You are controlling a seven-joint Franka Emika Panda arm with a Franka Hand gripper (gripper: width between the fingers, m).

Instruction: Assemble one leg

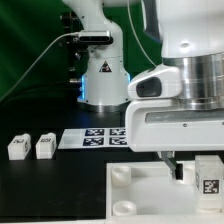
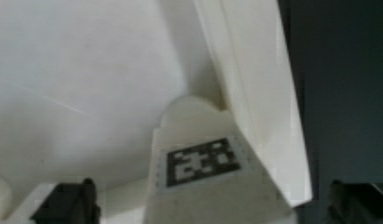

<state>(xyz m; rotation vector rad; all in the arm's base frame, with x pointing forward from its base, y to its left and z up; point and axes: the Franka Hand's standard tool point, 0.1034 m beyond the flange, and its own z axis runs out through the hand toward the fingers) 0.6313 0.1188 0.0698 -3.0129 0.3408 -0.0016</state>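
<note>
A leg [image 1: 207, 180], a small white post with a black-and-white tag, stands upright on the large white panel [image 1: 150, 200] near its right corner in the exterior view. My gripper [image 1: 194, 170] hangs over it with a dark finger [image 1: 174, 165] on the exterior view's left of the leg. In the wrist view the leg [image 2: 206, 150] sits between my two fingertips [image 2: 71, 203], with a gap on at least one side. The gripper [image 2: 214, 205] is open. The white panel [image 2: 81, 90] fills the view behind the leg.
Two more legs [image 1: 17, 147] [image 1: 44, 146] lie on the black table at the exterior view's left. The marker board [image 1: 95, 137] lies behind the panel. Round sockets [image 1: 121, 174] [image 1: 125, 208] show on the panel. The arm's base [image 1: 100, 75] stands at the back.
</note>
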